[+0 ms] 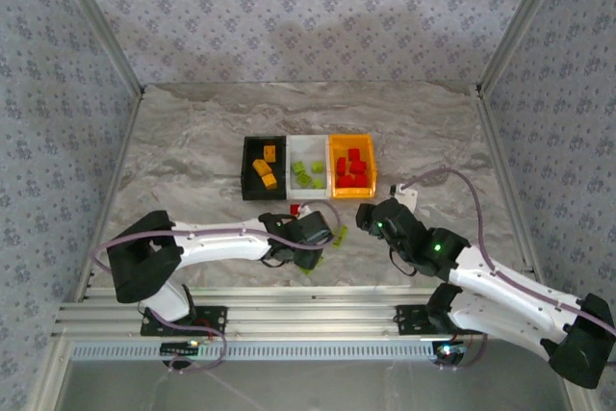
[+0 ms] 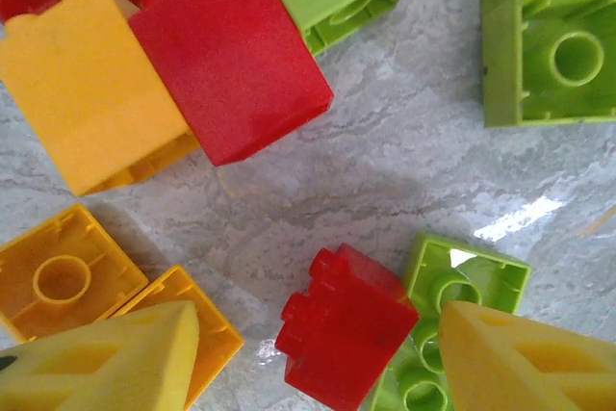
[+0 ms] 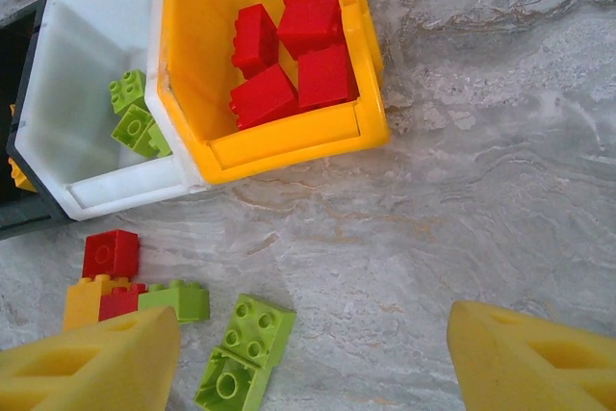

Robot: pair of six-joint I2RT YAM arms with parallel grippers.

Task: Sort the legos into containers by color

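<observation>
My left gripper (image 2: 318,365) hangs low over a loose pile of legos. Its yellow fingers (image 2: 106,363) stand either side of a small red brick (image 2: 346,329), with gaps to both, so it is open. Round it lie a bigger red brick (image 2: 231,55), orange-yellow bricks (image 2: 87,93) and lime green bricks (image 2: 553,40). My right gripper (image 3: 313,365) is open over bare table, with two green bricks (image 3: 245,353) near its left finger. The containers stand in a row: black (image 1: 246,168) with orange-yellow bricks, white (image 1: 292,157) with green ones, orange-yellow (image 1: 370,153) with red bricks (image 3: 289,55).
The loose pile sits just in front of the white bin (image 3: 77,93), under my left gripper (image 1: 310,231). My right gripper (image 1: 371,217) hovers in front of the orange-yellow bin (image 3: 289,137). Patterned walls and metal rails (image 1: 500,170) close in the marble table.
</observation>
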